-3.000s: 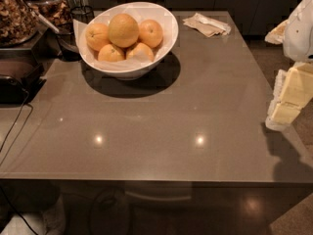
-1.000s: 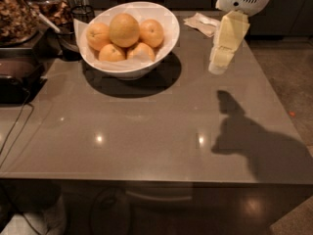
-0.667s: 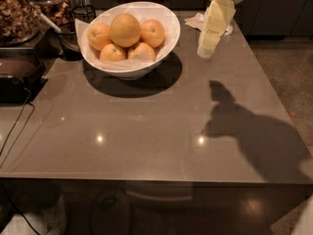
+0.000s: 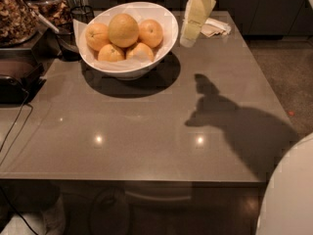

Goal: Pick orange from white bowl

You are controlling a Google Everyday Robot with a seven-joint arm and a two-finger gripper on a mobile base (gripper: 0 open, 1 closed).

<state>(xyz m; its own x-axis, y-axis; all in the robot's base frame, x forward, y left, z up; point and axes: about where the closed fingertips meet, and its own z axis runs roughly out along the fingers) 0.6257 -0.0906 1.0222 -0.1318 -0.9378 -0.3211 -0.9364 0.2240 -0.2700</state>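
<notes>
The white bowl (image 4: pixel 166 38) stands at the back left of the grey table (image 4: pixel 146 131). The orange (image 4: pixel 123 30), the largest and palest fruit, lies on top in the middle of the bowl. Several smaller deep-orange fruits (image 4: pixel 150 33) lie around it. My gripper (image 4: pixel 188 39) hangs in the air just right of the bowl's rim, pointing down, above the table. It holds nothing. It is apart from the orange, to its right.
A crumpled white napkin (image 4: pixel 215 27) lies at the back right of the table. Jars, a black wire holder (image 4: pixel 73 28) and dark appliances (image 4: pixel 17 77) crowd the left side. Cables (image 4: pixel 14 126) run down the left edge. The arm's shadow (image 4: pixel 234 126) falls on the right half.
My gripper has moved from the right side of the table leftward and toward the back, and is now close beside the bowl's right rim. The fruit and bowl have not moved.
</notes>
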